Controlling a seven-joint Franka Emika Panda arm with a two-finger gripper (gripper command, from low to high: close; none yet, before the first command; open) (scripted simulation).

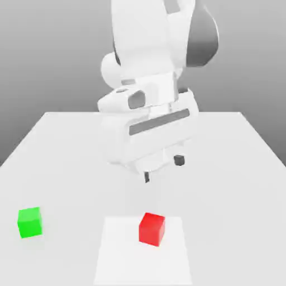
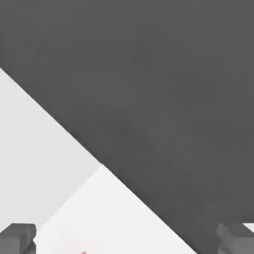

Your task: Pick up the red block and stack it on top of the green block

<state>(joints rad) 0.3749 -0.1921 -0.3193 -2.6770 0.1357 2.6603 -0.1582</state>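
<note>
The end effector [image 1: 163,168] hangs above the counter [image 1: 234,167], fingers spread wide and grasping nothing. So nothing is done yet: the whole pick and the stack are left. Below it and nearer the camera sits the red block [image 1: 152,228], untouched on a paler square patch [image 1: 123,262] of the counter. The green block [image 1: 30,222] waits well apart from the red block, toward the exterior view's left, its top bare. The counter is plain white; behind it, a flat grey backdrop [image 1: 50,50].
</note>
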